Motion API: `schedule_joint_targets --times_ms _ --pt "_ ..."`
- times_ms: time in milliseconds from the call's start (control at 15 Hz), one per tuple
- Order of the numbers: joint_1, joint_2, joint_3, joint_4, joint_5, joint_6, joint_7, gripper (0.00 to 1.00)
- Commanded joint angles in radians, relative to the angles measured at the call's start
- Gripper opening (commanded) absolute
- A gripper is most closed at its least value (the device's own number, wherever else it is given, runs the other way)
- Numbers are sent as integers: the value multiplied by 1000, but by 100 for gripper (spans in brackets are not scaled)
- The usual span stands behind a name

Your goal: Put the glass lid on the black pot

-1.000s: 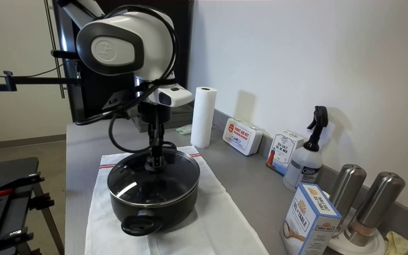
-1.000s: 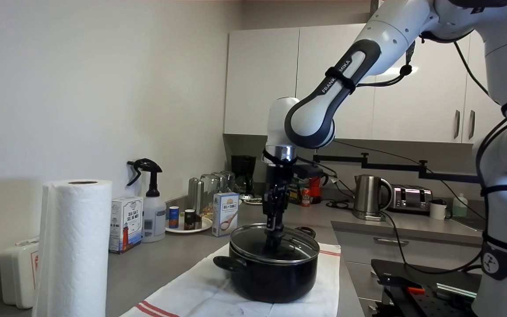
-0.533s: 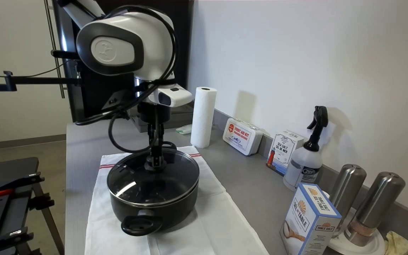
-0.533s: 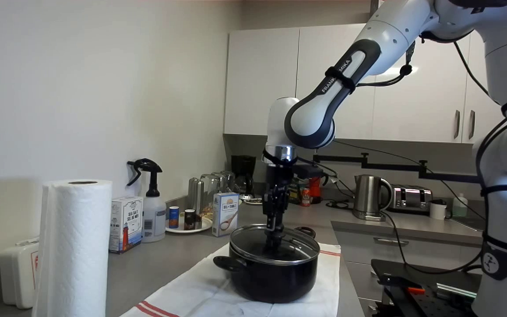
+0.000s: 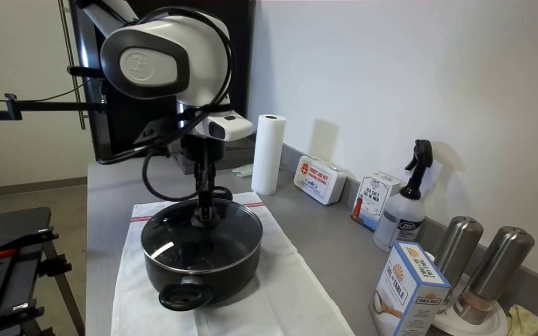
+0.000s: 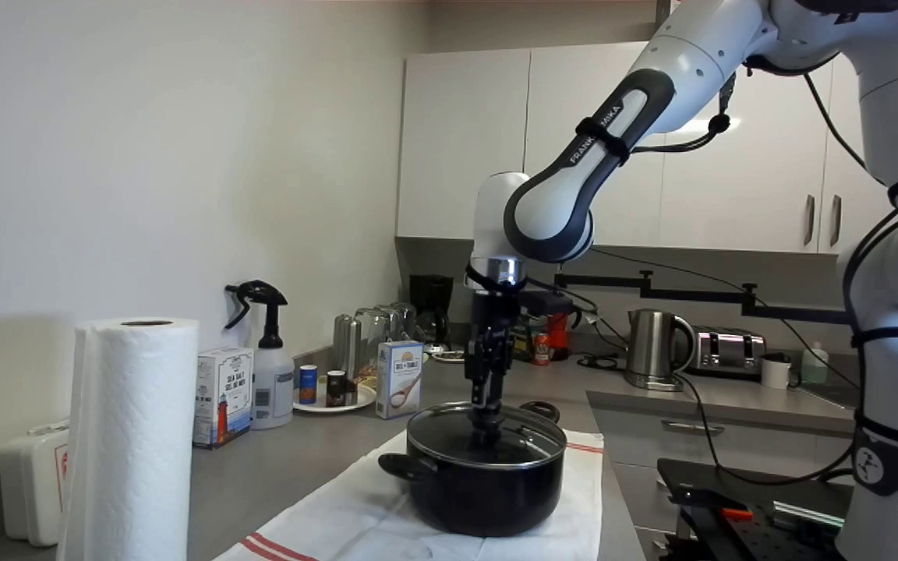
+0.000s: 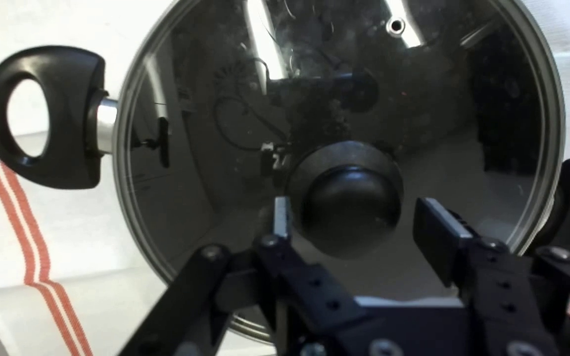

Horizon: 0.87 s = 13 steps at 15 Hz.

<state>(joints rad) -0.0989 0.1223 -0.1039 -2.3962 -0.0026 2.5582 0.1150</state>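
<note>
As seen in the wrist view, note the end effector (image 7: 354, 217) spread slightly wider than the straddled black knob (image 7: 352, 205), gripping nothing. Locate the glass lid (image 7: 334, 113) directly below, resting on the black pot (image 6: 488, 499).

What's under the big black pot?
The black pot stands on a red-striped white cloth, spread over the grey counter. The patch right beneath it is covered from view.
</note>
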Motion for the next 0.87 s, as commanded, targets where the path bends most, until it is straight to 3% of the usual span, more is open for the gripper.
schedule_joint_targets --times_ms 0,67,800 --pt "0 -35 1 -11 18 -27 -13 96" --pt "0 -39 0 -12 15 -25 -11 100" --pt "8 -82 -1 -34 -25 14 18 100"
